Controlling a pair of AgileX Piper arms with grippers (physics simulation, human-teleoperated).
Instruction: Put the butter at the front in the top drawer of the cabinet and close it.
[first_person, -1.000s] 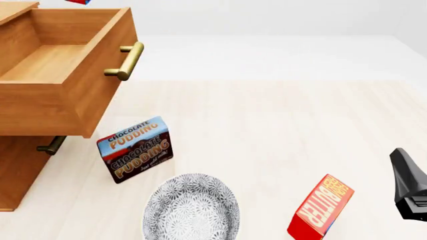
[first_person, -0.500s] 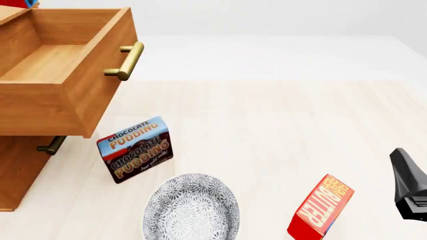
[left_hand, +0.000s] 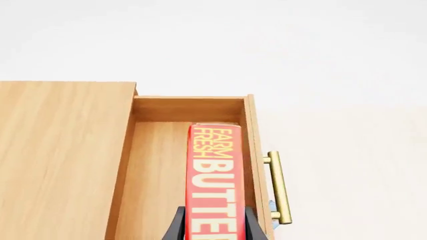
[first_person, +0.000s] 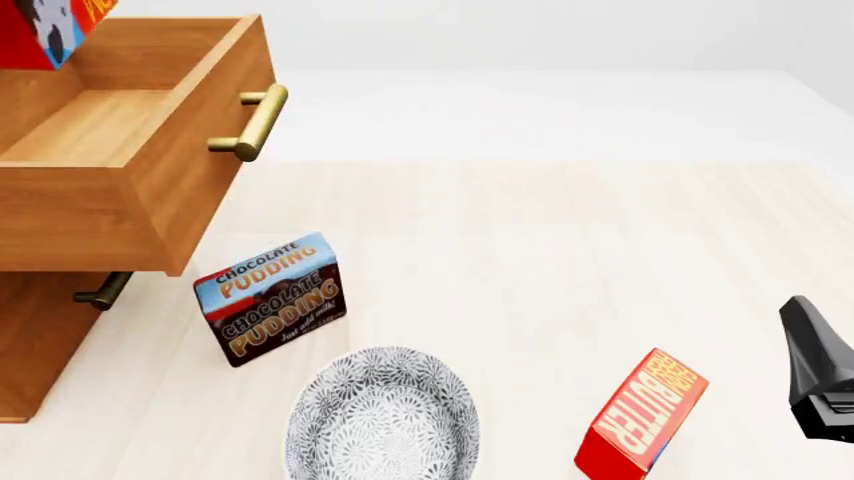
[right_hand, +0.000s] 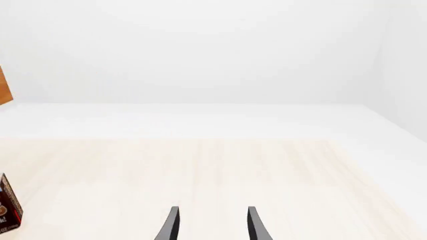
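My left gripper (left_hand: 214, 222) is shut on a red butter carton (left_hand: 215, 180) with yellow lettering, held on edge above the open top drawer (left_hand: 153, 175) of the cabinet (left_hand: 60, 160). From the front, only the carton's lower corner (first_person: 47, 25) shows at the top left, over the drawer's back part; the gripper itself is out of that frame. The drawer (first_person: 187, 170) is pulled out and its wooden floor is bare. Its brass handle (first_person: 254, 122) faces right. My right gripper (right_hand: 212, 225) is open and holds nothing, low at the right edge (first_person: 814, 360).
A second, alike butter carton (first_person: 641, 415) stands tilted at the front right, just left of my right gripper. A Chocolate Pudding box (first_person: 271, 298) stands beside the lower drawer's handle (first_person: 100, 291). A patterned bowl (first_person: 383, 415) sits at the front middle.
The held butter carton has come down and further into the front view at the top left, over the open drawer. The right arm and the table objects have not moved.
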